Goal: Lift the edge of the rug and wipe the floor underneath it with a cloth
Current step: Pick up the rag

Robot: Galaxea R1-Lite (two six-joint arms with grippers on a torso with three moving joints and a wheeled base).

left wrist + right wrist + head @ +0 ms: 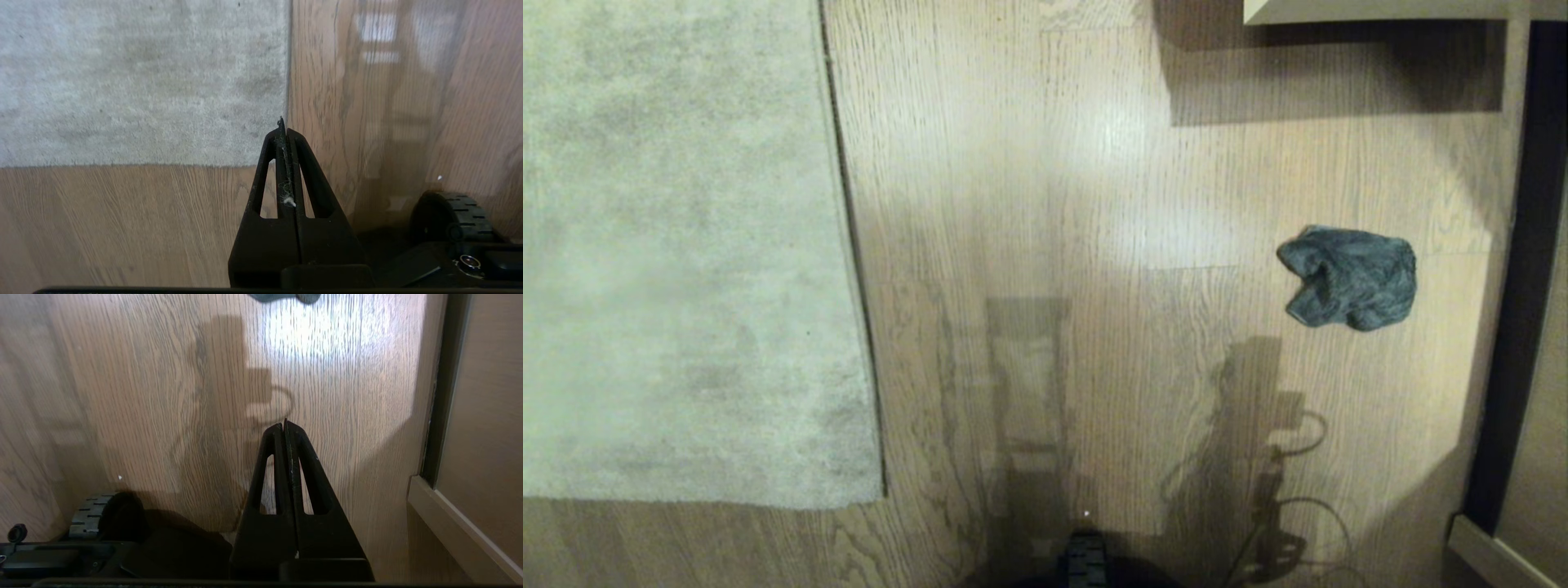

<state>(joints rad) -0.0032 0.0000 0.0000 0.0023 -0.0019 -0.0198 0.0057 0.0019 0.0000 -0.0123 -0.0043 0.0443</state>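
Wood-grain planks run under everything, and on the floor [1029, 188] your cloth [1349, 278] lies crumpled and alone, ahead of the right tool [284, 425] and well apart from it, only its near fringe showing in that wrist view. It looks soft, light and limp, so pinch a raised fold on top; it should bunch rather than slide. The rug edge [849, 245] lies flat, running ahead past the left tool [284, 124], with the square corner just beside that tool's tip. Expect the rug [670, 245] to be floppy but heavy from its size, so take it at the corner, where least weight lifts. Both tools are pressed fully together, holding nothing. Pale furniture [1380, 10] stands beyond the cloth.
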